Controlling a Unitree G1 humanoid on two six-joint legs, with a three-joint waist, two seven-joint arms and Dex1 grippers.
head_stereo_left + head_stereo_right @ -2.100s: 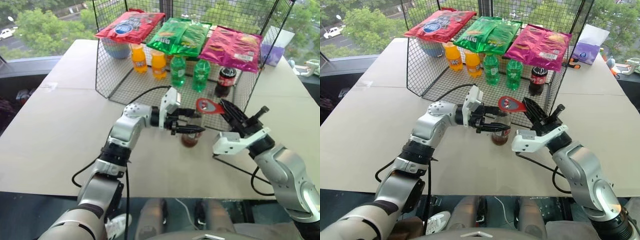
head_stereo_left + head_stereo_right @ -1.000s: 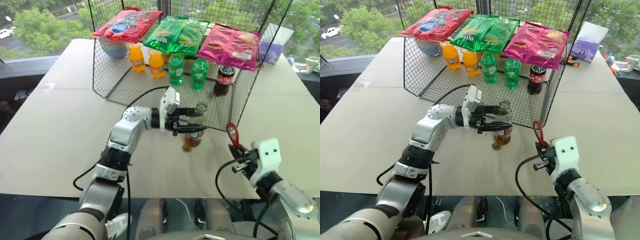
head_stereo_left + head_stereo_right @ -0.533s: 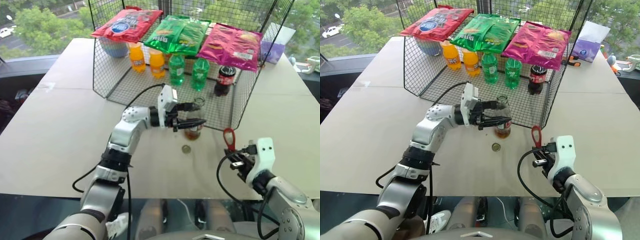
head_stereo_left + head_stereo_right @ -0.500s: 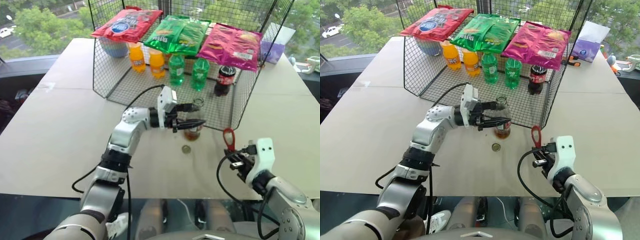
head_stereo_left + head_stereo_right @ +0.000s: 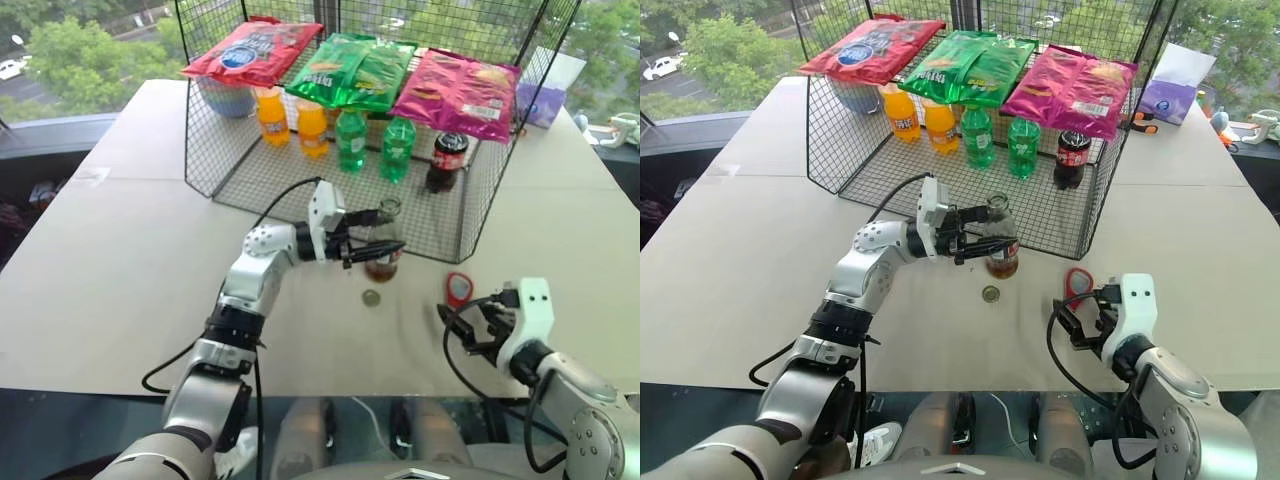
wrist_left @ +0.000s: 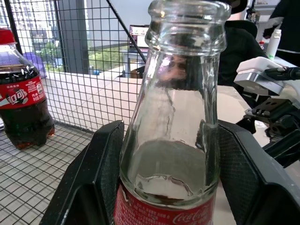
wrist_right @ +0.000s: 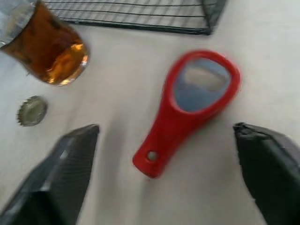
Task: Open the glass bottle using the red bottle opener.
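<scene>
we see the left gripper [image 5: 385, 238] clamped round the glass bottle [image 5: 383, 250], which stands uncapped on the table [image 5: 120, 270] just in front of the wire basket [image 5: 455, 215]. bottle cap [image 5: 371, 298] lies on the table just in front of the bottle. red bottle opener [image 7: 187, 108] lies flat right of the bottle, between the right gripper's [image 7: 171, 183] wide-spread fingers, untouched.

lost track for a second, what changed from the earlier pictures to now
The right tool lowered the red bottle opener to the table and let go; it now lies flat between the open fingers. The cap came off and lies on the table. The left tool still grips the glass bottle.
</scene>
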